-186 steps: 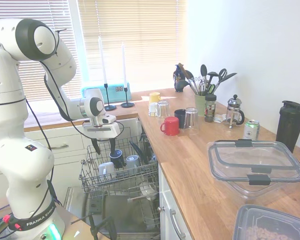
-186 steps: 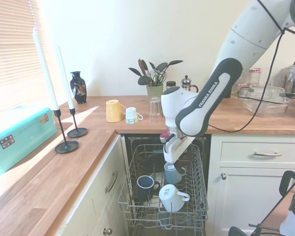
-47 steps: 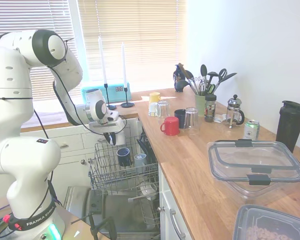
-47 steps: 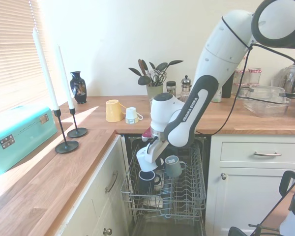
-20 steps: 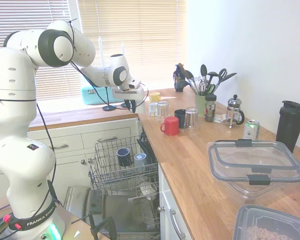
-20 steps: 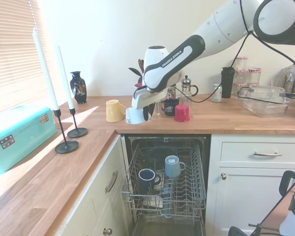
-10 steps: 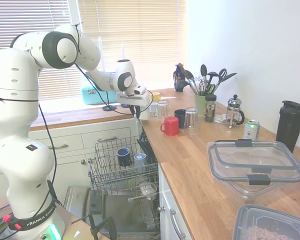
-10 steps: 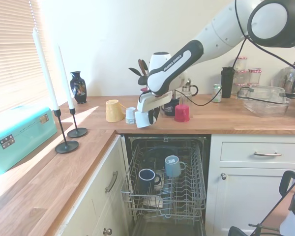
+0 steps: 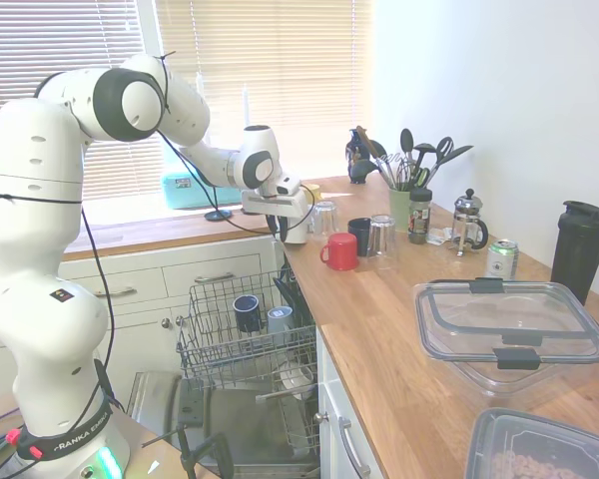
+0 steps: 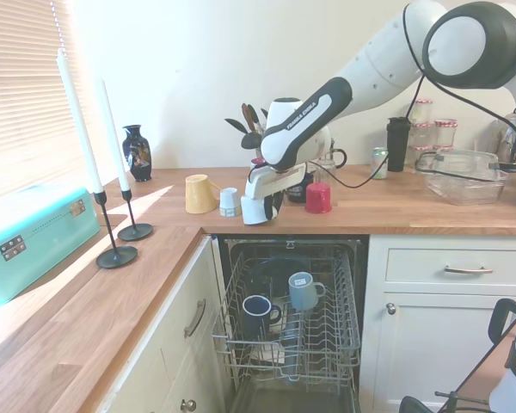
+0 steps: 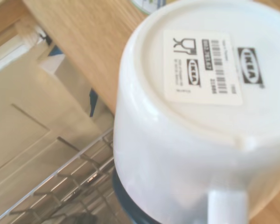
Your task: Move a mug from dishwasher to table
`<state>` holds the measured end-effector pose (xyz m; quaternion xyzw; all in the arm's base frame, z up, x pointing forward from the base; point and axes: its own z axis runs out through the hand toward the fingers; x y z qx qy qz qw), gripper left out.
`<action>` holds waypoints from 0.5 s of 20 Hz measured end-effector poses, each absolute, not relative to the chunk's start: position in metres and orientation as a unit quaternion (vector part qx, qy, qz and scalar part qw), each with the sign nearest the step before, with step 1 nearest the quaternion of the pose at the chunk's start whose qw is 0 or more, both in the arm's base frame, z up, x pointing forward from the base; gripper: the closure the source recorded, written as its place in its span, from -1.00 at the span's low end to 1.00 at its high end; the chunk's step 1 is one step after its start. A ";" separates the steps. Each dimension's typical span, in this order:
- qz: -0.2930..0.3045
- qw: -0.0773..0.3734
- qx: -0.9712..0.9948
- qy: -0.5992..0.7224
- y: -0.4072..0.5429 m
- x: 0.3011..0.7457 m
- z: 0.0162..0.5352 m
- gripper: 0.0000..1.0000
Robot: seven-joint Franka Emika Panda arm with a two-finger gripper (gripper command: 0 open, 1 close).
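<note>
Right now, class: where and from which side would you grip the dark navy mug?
Probably the body, from above: the navy mug sits tilted, mouth down, in the rack, so both fingers go outside, one on either side.

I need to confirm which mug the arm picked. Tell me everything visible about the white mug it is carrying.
The white mug is small, plain, glossy, ceramic-looking. It is held upside down by the gripper, jaws shut on it, just above the front edge of the table, beside the open dishwasher rack. The wrist view shows its flat base bearing a printed barcode sticker, and its loop handle. Nothing but the gripper visibly touches it.
</note>
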<state>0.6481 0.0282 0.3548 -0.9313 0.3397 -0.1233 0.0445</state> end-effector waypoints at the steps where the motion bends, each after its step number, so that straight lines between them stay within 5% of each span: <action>1: -0.122 0.044 -0.931 0.340 0.027 0.653 0.352 1.00; 7: -0.114 0.035 -0.931 0.345 0.018 0.675 0.349 1.00; 8: -0.112 0.033 -0.931 0.346 0.016 0.678 0.351 -1.00; 10: -0.108 0.027 -0.932 0.344 0.013 0.680 0.353 -1.00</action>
